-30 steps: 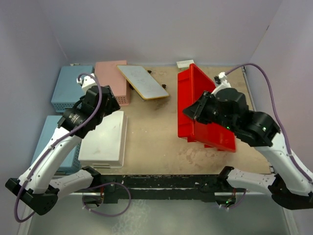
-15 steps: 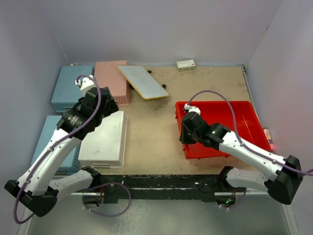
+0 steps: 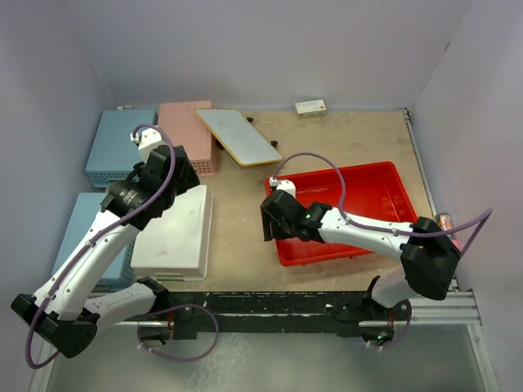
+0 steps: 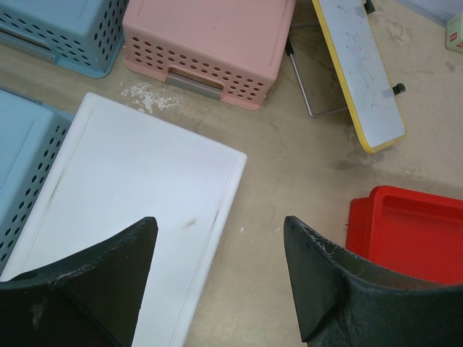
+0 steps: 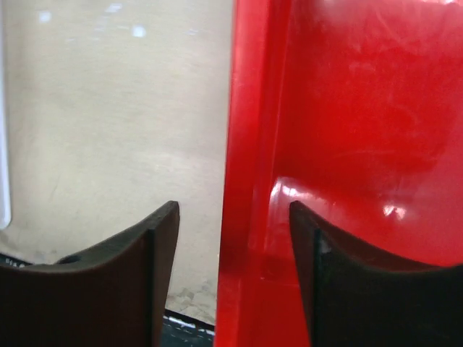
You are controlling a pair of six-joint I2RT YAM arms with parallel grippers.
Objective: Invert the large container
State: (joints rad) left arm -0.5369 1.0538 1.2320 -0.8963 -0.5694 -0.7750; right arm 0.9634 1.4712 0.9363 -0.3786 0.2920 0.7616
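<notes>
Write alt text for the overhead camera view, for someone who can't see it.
A big bright red rectangular plastic bin lies open side up on a tan table, the right gripper at its left wall. The left gripper hangs above a white flat plastic box, with a pink perforated basket and a yellow-edged whiteboard behind.

No words, numbers or brand marks can be read in any view. Only faint, illegible scribbles are seen on the yellow-edged board (image 4: 358,69). A marking on the small white box (image 3: 310,106) at the back of the table is too small to be made out.
</notes>
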